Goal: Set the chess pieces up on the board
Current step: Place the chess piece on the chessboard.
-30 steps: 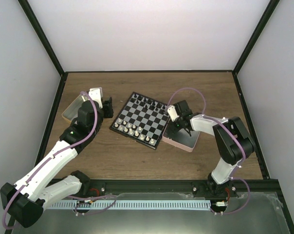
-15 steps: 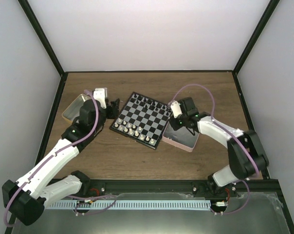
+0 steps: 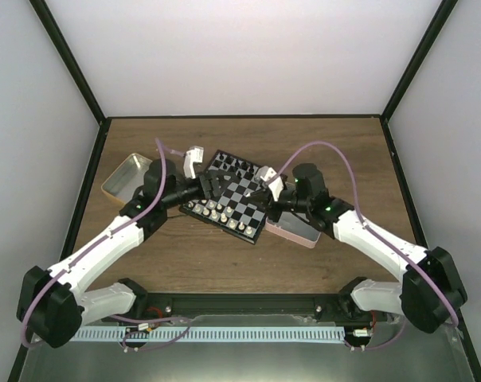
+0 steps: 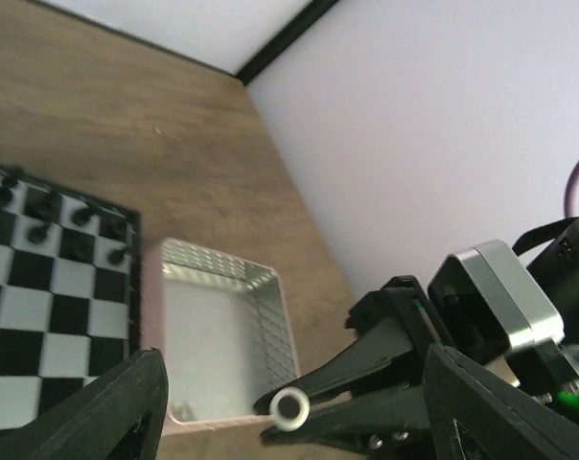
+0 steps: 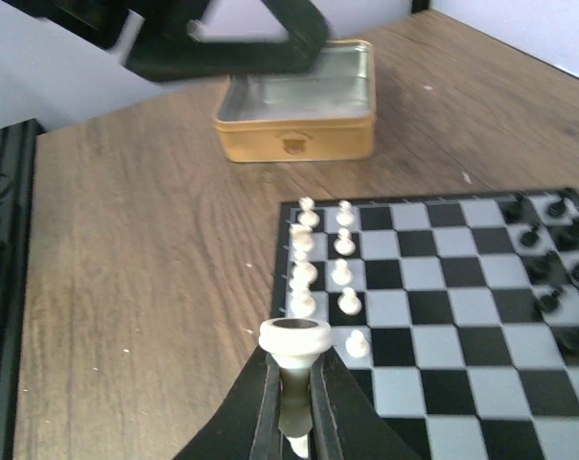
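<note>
The board (image 3: 242,193) lies mid-table. Cream-white chess pieces (image 3: 217,213) line its near edge and black ones (image 3: 239,167) its far edge. My right gripper (image 3: 263,200) hangs over the board's right side, shut on a white chess piece (image 5: 294,343) held base-up between the fingers (image 5: 261,412). In the right wrist view the white rows (image 5: 304,273) stand just ahead of it and the black pieces (image 5: 548,249) to the right. My left gripper (image 3: 207,187) is over the board's left part, open and holding nothing. Its wrist view faces the held white piece (image 4: 291,407).
A pink tray (image 3: 296,231) sits against the board's right edge, seen in the left wrist view as a pink tray (image 4: 213,335) with a metal-lined inside. A yellow-sided tin (image 3: 125,177) stands at the left, also the tin (image 5: 299,105).
My left gripper swung right from the tin to over the board and opened. My right gripper came left from the pink tray to over the board, shut on a white piece.
</note>
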Motion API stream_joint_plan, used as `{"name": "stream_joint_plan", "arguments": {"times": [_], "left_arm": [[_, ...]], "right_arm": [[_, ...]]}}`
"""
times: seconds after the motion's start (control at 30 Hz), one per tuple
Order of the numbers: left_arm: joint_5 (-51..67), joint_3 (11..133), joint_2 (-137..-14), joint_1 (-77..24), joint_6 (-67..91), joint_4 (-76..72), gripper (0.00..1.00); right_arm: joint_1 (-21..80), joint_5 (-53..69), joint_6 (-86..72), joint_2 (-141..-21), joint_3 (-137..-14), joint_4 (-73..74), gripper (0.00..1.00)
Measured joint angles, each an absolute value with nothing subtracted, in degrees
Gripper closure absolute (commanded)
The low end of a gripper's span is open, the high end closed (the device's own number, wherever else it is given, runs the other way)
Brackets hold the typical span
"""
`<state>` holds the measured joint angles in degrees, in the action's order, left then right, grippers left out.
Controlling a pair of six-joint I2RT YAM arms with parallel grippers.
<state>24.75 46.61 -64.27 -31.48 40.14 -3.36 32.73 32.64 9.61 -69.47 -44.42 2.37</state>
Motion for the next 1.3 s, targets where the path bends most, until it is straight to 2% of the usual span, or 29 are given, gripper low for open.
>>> {"name": "stream_joint_plan", "arguments": {"times": [0.17, 0.4, 0.57, 0.77, 1.0, 1.2, 1.3], "left_arm": [[30.7, 45.1, -66.3, -31.5, 47.2, -7.8, 0.26], [31.7, 43.1, -67.5, -31.7, 51.1, -9.0, 0.35], [30.6, 42.5, -69.0, -31.9, 52.6, -8.7, 0.46], [30.6, 42.5, -70.8, -31.9, 53.4, -9.0, 0.52], [31.4, 42.5, -71.5, -31.9, 53.8, -10.4, 0.67], [31.3, 42.5, -72.2, -31.9, 53.7, -10.5, 0.85], [30.9, 42.5, -72.2, -31.8, 53.4, -10.5, 0.88]], "right_arm": [[36.8, 31.9, 9.8, -72.6, -45.1, -0.9, 0.98], [38.3, 28.7, 7.6, -76.4, -46.2, -5.4, 0.98], [38.5, 27.6, 5.7, -76.5, -46.3, -8.7, 0.98], [38.7, 27.4, 4.8, -76.5, -46.3, -10.5, 0.98], [39.4, 27.4, 4.8, -76.7, -46.3, -10.9, 0.98], [39.6, 26.8, 4.8, -77.4, -46.3, -10.6, 0.96], [39.6, 26.0, 4.5, -77.6, -46.4, -10.3, 0.95]]}}
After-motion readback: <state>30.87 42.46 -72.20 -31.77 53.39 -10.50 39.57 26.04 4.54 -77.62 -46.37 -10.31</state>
